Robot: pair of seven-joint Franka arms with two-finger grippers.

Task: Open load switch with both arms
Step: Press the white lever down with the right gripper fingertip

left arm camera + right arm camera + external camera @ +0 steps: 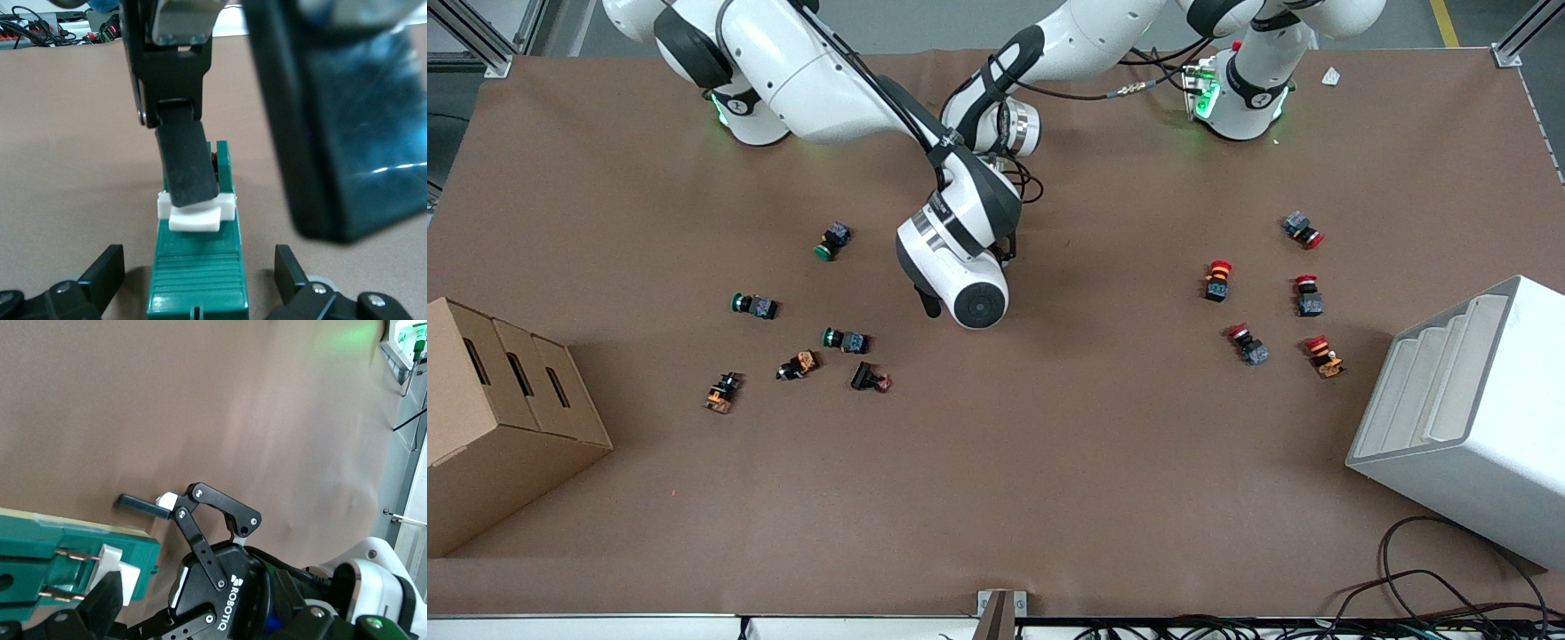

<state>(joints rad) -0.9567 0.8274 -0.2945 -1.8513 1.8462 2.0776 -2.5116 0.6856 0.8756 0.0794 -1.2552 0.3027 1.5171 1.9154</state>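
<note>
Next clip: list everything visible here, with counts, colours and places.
load switch: one, dark green, white toggle, mid-table between the grippers.
push buttons: eleven; six green, orange or dark toward the right arm's end, five red-capped toward the left arm's.
cardboard box: one, brown, right arm's end.
bin: one, white, left arm's end.
cables: black, table edge nearest the camera.
table: one, brown.
left gripper: black, open, straddling the switch.
right gripper: black, open, one finger on the toggle.
</note>
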